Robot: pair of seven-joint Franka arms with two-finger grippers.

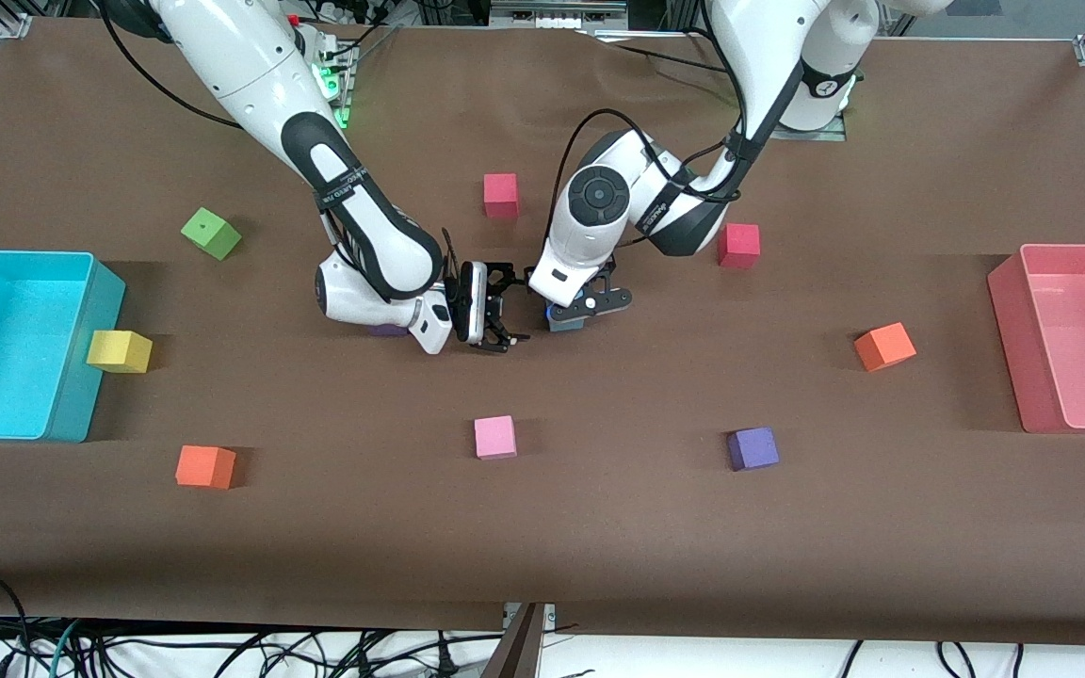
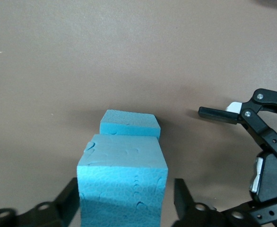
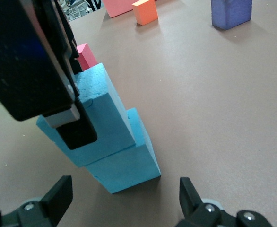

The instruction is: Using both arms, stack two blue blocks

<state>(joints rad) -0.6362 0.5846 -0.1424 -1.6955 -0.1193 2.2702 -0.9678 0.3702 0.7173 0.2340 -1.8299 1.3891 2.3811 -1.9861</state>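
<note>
Two sky-blue blocks stand stacked in the middle of the table (image 1: 564, 320). In the left wrist view the upper block (image 2: 122, 184) rests on the lower block (image 2: 129, 124), shifted off its edge. My left gripper (image 2: 125, 198) is over the stack (image 1: 585, 306). Its fingers (image 2: 183, 196) straddle the upper block, with a thin gap showing on one side. My right gripper (image 1: 497, 311) is open and empty, low beside the stack toward the right arm's end. Its view shows the upper block (image 3: 98, 118), the lower block (image 3: 129, 161) and its own spread fingers (image 3: 190, 196).
Pink cube (image 1: 495, 437) and purple cube (image 1: 753, 448) lie nearer the camera. Orange cubes (image 1: 884, 347) (image 1: 205, 466), red cubes (image 1: 500, 195) (image 1: 738, 245), a yellow cube (image 1: 119, 351) and a green cube (image 1: 211, 234) are scattered. Cyan bin (image 1: 81, 377) and pink bin (image 1: 1013, 348) stand at the table's ends.
</note>
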